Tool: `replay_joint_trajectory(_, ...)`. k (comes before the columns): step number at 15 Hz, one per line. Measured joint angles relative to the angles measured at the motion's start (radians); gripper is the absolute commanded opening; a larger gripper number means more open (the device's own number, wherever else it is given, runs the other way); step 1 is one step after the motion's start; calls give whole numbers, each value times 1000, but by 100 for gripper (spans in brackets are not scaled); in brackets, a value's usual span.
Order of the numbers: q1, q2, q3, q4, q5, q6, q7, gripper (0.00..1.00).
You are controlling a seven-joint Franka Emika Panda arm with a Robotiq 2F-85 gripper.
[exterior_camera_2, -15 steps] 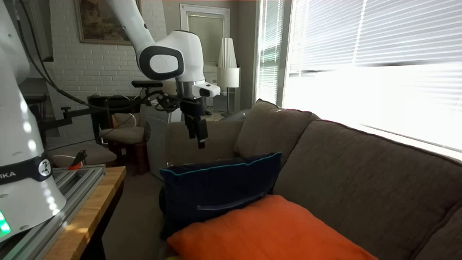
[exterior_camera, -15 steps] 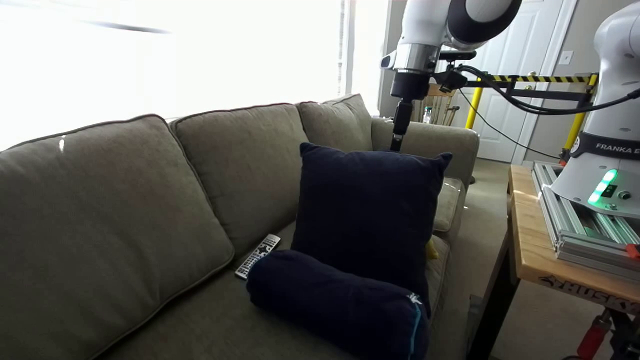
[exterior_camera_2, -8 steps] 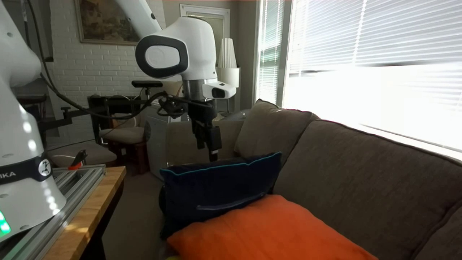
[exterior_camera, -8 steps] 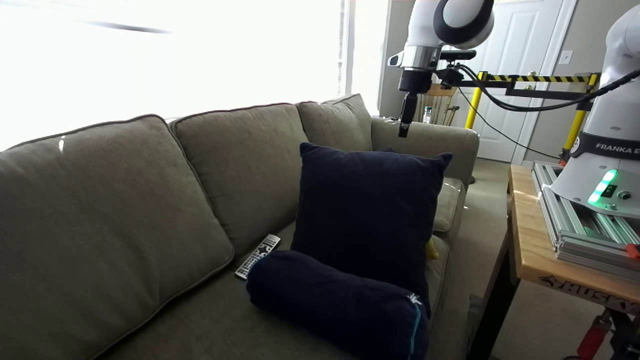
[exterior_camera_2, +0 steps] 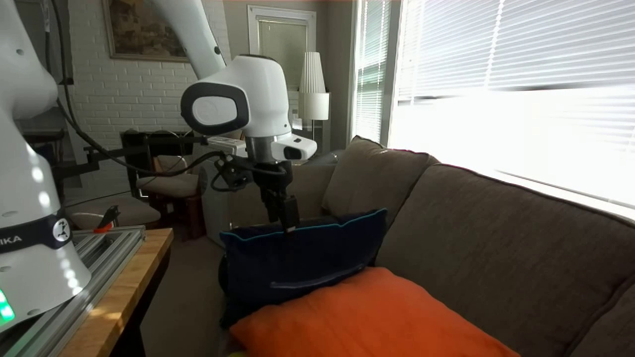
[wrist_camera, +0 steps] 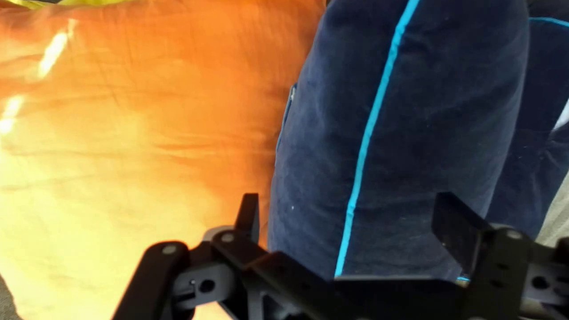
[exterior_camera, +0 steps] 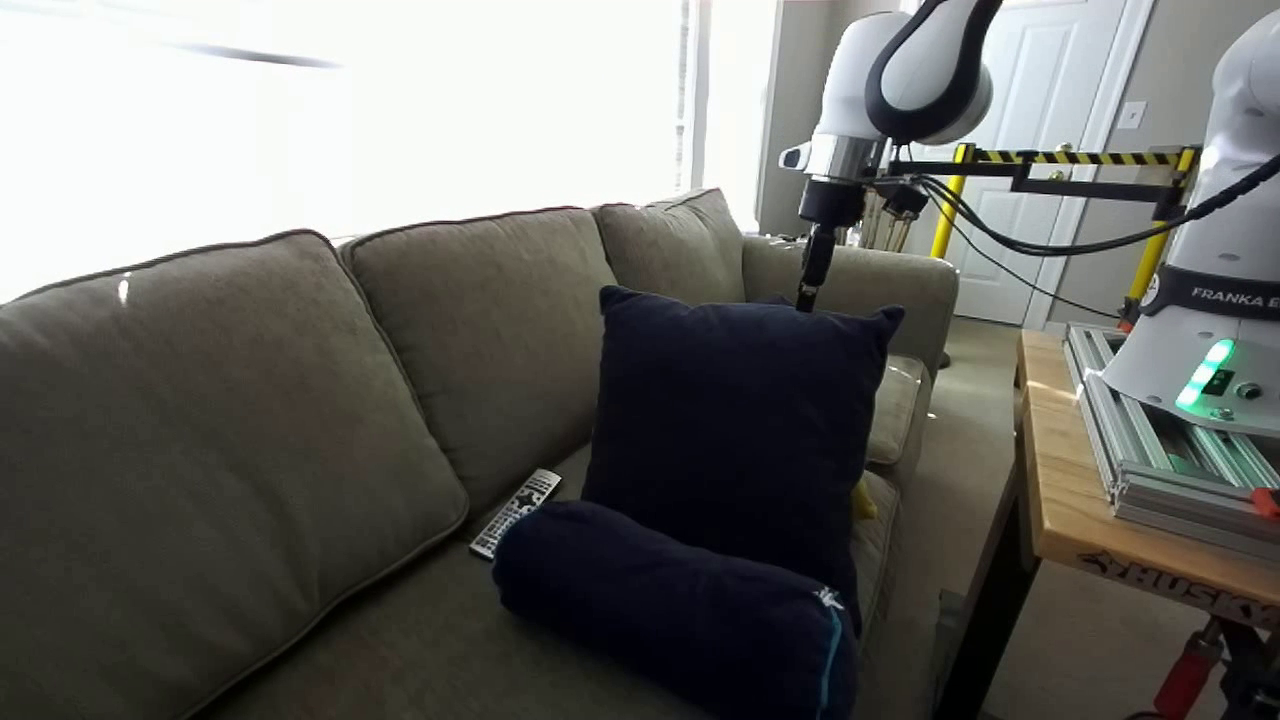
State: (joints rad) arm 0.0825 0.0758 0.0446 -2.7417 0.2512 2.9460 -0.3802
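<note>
Gripper (wrist_camera: 350,218): I'm holding it spread wide at the top edge of the navy pillow (wrist_camera: 413,133) (not seeing whether it's touching, tbh)
Orange pillow (wrist_camera: 146,138): lying right beside it

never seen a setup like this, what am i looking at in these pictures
The white machine is a robot arm standing on a wooden bench beside a sofa. Two pictures look in from different places outside the robot; the third comes from a wrist camera, looking down past the black hand. On the sofa are an upright navy cushion, an orange cushion, a navy bolster and a remote control. The hand is open at the upright navy cushion's top edge and holds nothing; whether it touches the fabric isn't clear.
</note>
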Motion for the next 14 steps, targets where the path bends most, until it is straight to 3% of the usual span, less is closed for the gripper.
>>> replay_joint_trajectory(4,-41,126,191,10,283,171,-110,100)
replay_joint_trajectory(7,-95,234,292,31,317,264,-118,100)
replay_joint_trajectory(10,-118,332,300,44,312,335,-123,98)
replay_joint_trajectory(11,-117,360,291,49,311,351,-128,74)
replay_joint_trajectory(13,-109,413,266,64,311,371,-140,69)
replay_joint_trajectory(14,-101,431,251,71,311,377,-144,61)
